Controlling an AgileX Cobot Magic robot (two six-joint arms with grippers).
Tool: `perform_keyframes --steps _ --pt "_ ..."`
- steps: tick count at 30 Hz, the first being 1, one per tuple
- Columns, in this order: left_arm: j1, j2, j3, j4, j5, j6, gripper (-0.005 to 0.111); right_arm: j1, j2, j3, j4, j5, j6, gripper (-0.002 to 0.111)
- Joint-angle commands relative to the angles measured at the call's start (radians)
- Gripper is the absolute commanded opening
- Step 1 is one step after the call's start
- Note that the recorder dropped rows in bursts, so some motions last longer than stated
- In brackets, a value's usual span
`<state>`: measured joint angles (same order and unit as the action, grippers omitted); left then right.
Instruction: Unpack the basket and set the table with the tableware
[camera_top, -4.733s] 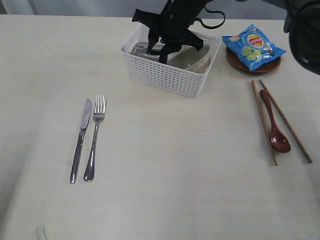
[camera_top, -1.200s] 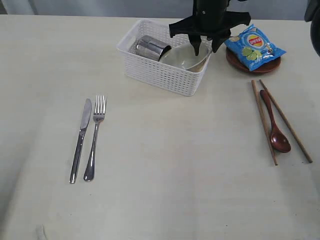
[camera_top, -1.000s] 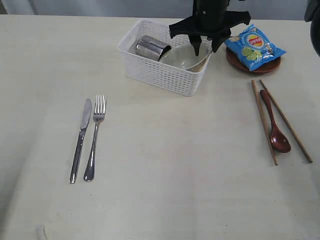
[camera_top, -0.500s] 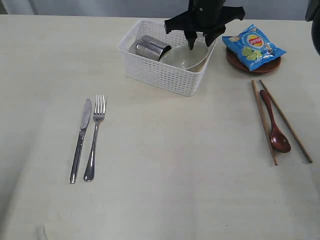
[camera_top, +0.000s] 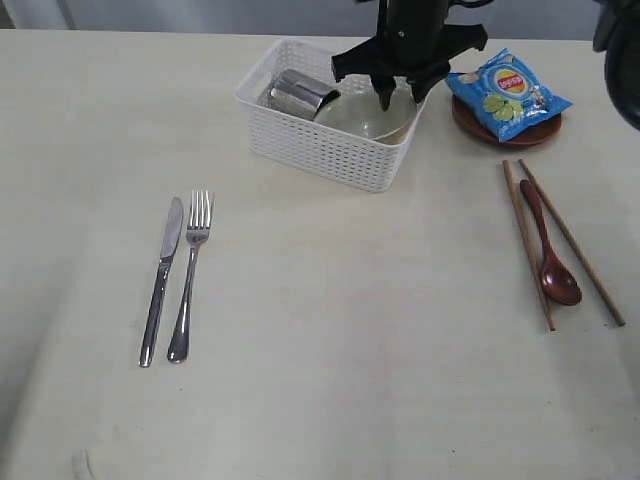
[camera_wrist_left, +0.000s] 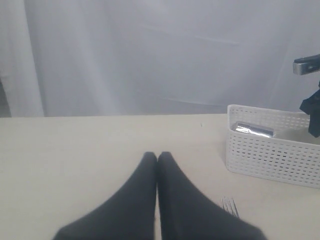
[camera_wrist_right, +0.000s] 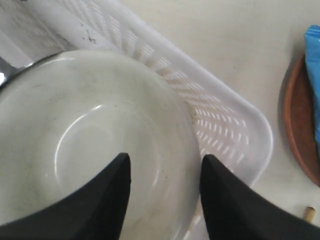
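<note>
- Between the spread fingers of the right gripper runs the rim of the bowl, which lies in the basket directly under the hand. One finger is inside the bowl, and the other looks to be in the narrow gap between bowl and basket wall. Nothing is pinched yet.
- If the outer finger lands on the lattice wall rather than in the gap, closing could clamp bowl and wall together. A lift would then drag the whole basket along.
- The rim looks thin, smooth and curved. A shallow pinch could let the bowl swing, slip out and drop back.
- The steel cup lies on its side just past the bowl, on the inner finger's side, and seems to touch it. Tilting the bowl on the way up could roll the cup or snag on it.
- Just outside the basket, on the outer finger's side, the crisp packet rests on the brown plate. A wide swing that way could knock it off.
- The left gripper hangs apart from the basket with its fingers pressed together and empty, so it cannot steady the basket if it shifts.
- Fork and knife lie on the table well off on the cup's side. Spoon and chopsticks lie well off on the other side. A careless set-down near either group could nudge them.
</note>
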<state>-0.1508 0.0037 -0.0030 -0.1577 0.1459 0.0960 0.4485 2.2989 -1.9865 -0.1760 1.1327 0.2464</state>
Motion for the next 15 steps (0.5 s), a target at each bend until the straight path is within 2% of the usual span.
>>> perform_keyframes --steps 1,15 --pt "-0.002 -0.004 0.003 -0.005 -0.008 0.001 0.0 -0.008 0.028 -0.001 -0.006 0.028 -0.007 0.044" --pt "-0.002 -0.004 0.003 -0.005 -0.008 0.001 0.0 -0.008 0.034 -0.001 -0.01 0.008 -0.007 0.044"
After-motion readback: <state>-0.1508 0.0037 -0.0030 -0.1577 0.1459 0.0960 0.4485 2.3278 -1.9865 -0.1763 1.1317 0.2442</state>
